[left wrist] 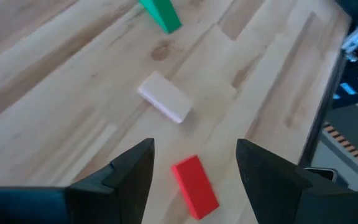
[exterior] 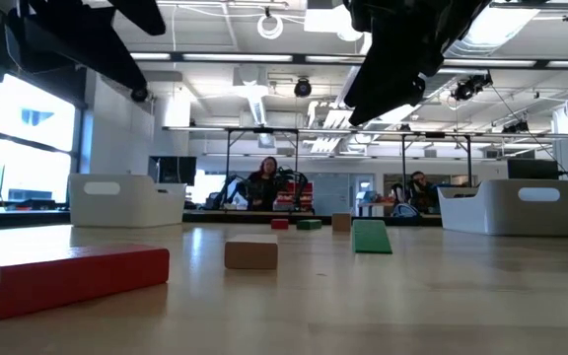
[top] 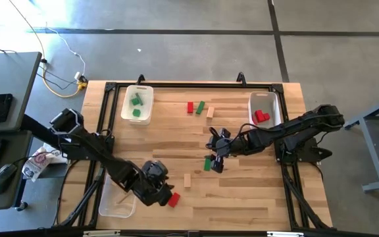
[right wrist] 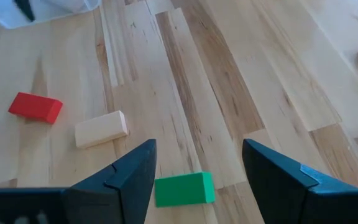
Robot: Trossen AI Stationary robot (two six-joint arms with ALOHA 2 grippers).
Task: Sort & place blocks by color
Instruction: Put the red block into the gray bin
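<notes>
Both grippers hover with jaws spread, holding nothing.
A red wooden bar block (left wrist: 195, 185) lies between the left gripper's (left wrist: 194, 168) jaws; a green wooden bar block (right wrist: 184, 188) between the right gripper's (right wrist: 197, 171).

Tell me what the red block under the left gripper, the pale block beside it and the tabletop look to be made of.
Red block: probably wood under opaque, fairly matte red paint; crisp edges, no grain visible.
Pale block: apparently bare light wood, unpainted.
Tabletop: wood planks joined in strips, visible grain and knots, with a slight sheen suggesting a clear finish.
</notes>
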